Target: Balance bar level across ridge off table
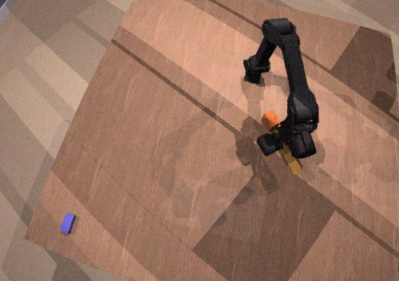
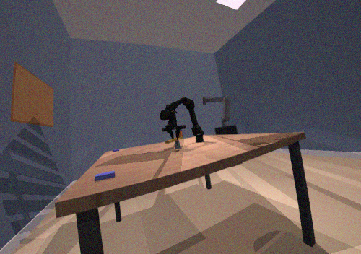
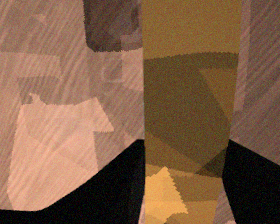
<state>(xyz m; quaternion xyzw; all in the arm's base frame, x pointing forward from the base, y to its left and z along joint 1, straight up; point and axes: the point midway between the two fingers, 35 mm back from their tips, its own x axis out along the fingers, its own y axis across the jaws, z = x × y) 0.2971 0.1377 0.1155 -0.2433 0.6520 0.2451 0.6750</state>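
My gripper (image 1: 284, 143) (image 2: 177, 134) (image 3: 183, 148) is shut on the bar (image 1: 294, 164) (image 2: 170, 141) (image 3: 188, 47), a long yellow-tan piece with an orange end (image 1: 270, 119). It grips the bar near its middle and holds it just above the table (image 1: 159, 121), to the front of the arm's base. In the wrist view the bar runs straight up between the two black fingers. In the exterior view a small grey shape (image 2: 177, 146), which may be the ridge, sits right under the bar. I cannot tell whether the bar touches it. In the top view the gripper hides the ridge.
A small blue block (image 1: 68, 223) (image 2: 105, 175) lies near the table's far corner, well away from the arm. The table edges are far from the gripper. A second, grey arm (image 2: 222, 104) stands on a black box behind the table.
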